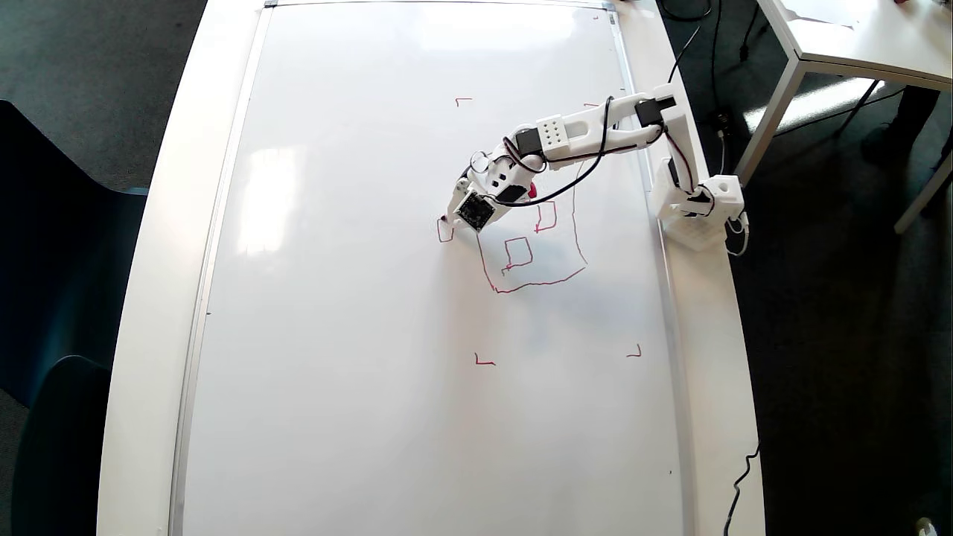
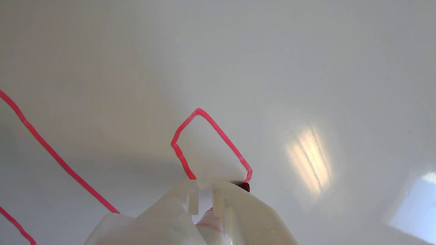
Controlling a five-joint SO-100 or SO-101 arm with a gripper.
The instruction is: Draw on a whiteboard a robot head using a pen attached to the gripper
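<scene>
The whiteboard fills most of the overhead view. On it is the robot head, a red outline with small squares inside. My white gripper reaches left from the arm and hangs over a small red square just left of the outline. In the wrist view the gripper enters from the bottom, its fingers nearly together around the pen. The pen's dark red tip touches the lower right corner of that square. Most of the barrel is hidden.
The arm's base stands on the white table's right strip beside the board. Tiny red corner marks sit around the drawing. A black cable loops over the arm. Dark chairs are at left, another table at upper right.
</scene>
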